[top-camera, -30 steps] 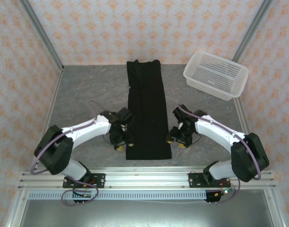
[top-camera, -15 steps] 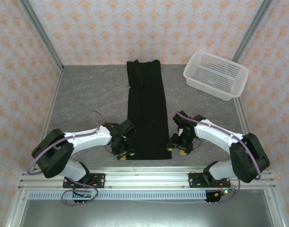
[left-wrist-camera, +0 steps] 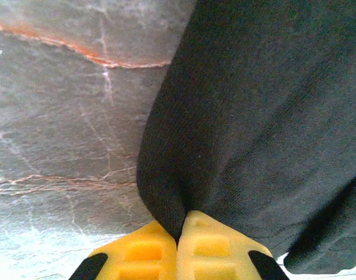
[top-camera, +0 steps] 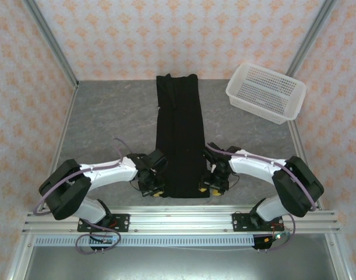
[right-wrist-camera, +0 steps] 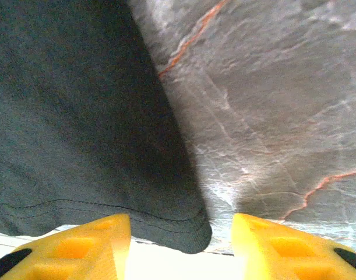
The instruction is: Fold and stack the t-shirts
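Cloth of the black t-shirt (top-camera: 179,137) sits pinched in the closed left gripper (left-wrist-camera: 178,232); right gripper (right-wrist-camera: 180,228) (fingers cropped) gapes around its corner, empty.

The t-shirt (top-camera: 179,134) lies on the tabletop (top-camera: 108,122), running twelve to six; the basket (top-camera: 265,87) stands at two o'clock. The left hand (top-camera: 154,189) is at the shirt's seven-o'clock corner, the right hand (top-camera: 208,188) at five.

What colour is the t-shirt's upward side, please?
Plain black; the t-shirt shows best in the top external view.
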